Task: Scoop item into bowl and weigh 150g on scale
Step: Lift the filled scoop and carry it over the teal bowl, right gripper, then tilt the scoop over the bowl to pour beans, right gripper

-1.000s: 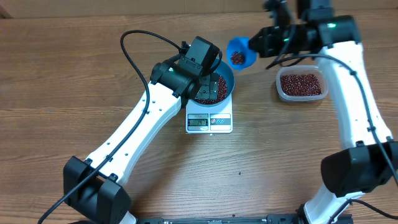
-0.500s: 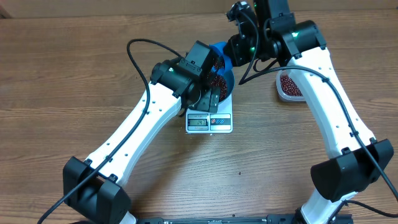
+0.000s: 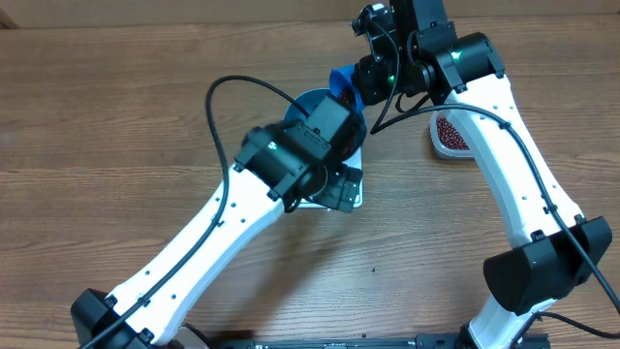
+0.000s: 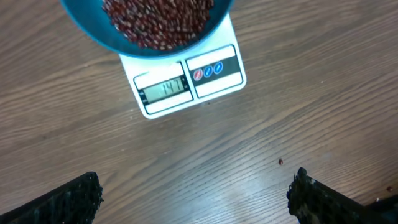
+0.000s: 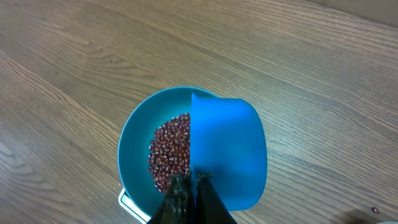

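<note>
Wooden table point(image 3: 116, 116): 1 blue bowl point(image 5: 134, 143) of beans point(image 4: 155, 18) sits on 1 white scale point(image 4: 186, 87). The right gripper point(image 5: 186, 190) clamps 1 blue scoop point(image 5: 230, 149) above the bowl. The left gripper point(image 4: 194, 196) hangs spread wide and empty, and 1 tub point(image 3: 448, 136) sits beside.

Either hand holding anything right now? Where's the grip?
Right hand holds the blue scoop, pinched at its near end above the bowl. Left hand is open, empty.

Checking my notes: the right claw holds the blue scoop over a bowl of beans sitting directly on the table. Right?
No: the bowl of beans sits on the scale, not the table, as the left wrist view shows. The right claw does hold the scoop over it.
</note>
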`<control>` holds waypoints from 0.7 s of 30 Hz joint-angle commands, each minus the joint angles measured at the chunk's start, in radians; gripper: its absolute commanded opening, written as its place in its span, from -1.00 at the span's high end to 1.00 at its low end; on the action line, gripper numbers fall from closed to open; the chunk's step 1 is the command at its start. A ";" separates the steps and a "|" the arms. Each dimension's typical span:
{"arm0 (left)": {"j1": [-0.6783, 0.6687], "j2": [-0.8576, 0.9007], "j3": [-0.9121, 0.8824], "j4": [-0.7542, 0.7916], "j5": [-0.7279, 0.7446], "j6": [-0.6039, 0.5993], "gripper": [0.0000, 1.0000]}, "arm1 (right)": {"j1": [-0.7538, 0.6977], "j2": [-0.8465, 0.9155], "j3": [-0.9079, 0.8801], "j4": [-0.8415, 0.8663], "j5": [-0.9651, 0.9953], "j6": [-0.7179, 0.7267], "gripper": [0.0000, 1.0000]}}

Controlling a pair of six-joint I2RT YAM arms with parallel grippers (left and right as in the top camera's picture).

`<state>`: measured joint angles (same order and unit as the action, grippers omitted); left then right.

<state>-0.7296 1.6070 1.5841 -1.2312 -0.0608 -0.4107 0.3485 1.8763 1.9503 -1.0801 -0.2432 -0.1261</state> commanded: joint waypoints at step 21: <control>-0.005 -0.006 -0.342 0.253 -0.088 -0.136 -0.99 | 0.004 -0.023 -0.001 0.017 0.007 -0.021 0.93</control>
<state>-0.7380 1.6081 1.2484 -0.9859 -0.1249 -0.5255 0.3485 1.8763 1.9503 -1.0710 -0.2424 -0.1356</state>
